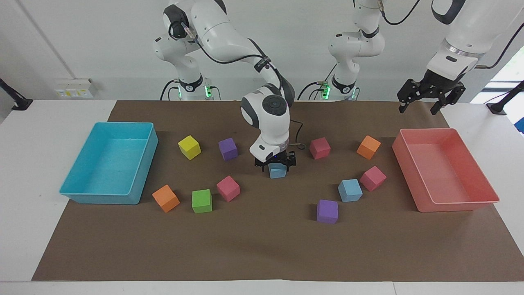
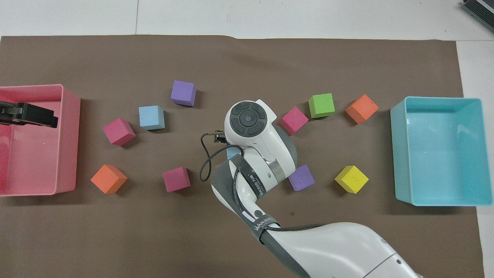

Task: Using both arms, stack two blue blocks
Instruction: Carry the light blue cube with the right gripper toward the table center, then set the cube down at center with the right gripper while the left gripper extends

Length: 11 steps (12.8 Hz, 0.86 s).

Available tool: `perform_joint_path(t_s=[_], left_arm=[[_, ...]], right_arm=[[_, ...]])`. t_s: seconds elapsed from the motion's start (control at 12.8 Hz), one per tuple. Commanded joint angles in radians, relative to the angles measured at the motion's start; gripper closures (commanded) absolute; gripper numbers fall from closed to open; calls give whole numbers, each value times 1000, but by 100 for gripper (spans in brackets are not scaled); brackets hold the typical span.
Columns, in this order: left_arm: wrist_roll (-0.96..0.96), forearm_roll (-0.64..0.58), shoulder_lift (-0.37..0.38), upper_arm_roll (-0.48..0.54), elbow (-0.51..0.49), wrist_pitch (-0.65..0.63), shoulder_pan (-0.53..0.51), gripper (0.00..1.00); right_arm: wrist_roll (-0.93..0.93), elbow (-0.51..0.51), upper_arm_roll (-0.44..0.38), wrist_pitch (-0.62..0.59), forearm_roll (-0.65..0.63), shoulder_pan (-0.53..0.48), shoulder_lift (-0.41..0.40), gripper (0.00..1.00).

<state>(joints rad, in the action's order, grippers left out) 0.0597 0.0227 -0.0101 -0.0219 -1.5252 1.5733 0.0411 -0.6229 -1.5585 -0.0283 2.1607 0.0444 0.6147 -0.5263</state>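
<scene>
A white table (image 1: pixel 24 164) carries a brown mat (image 1: pixel 262 246); on the mat, coloured blocks lie between a cyan tray (image 1: pixel 69 188) and a pink tray (image 1: pixel 487 192) near its ends.

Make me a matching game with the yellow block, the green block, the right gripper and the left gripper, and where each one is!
Things:
1. yellow block
2. green block
3. right gripper
4. left gripper

Places:
A. over the pink tray
B. at a blue block mid-table
C. between two orange and pink blocks
D. between the cyan tray and a purple block

Pairs: 1-D, 2-C, 3-B, 4-A
</scene>
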Motion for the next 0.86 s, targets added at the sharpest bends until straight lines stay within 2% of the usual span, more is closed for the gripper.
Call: perform_joint_path(t_s=[0.0,0.23,0.47,0.63,0.7,0.78], left_arm=[[-6,-10,-59,-7,25,51,2,0],[-78,-14,-120,-9,13,180,31,0],[-131,-15,-188,-7,8,256,65,0],[-185,-15,-223,-9,-22,338,85,0],[-193,-17,-235,-7,-47,365,104,0],[-225,-29,-252,-7,-71,408,120,0]], right_arm=[[-32,-15,5,-33,-18,-10,49,0],[-28,-15,1,-70,-20,-44,115,0],[23,-17,-2,-175,-15,-69,202,0],[93,-40,-42,-223,0,-73,247,0],[119,-75,-48,-214,27,-73,261,0],[196,-96,-82,-205,120,-76,264,0]])
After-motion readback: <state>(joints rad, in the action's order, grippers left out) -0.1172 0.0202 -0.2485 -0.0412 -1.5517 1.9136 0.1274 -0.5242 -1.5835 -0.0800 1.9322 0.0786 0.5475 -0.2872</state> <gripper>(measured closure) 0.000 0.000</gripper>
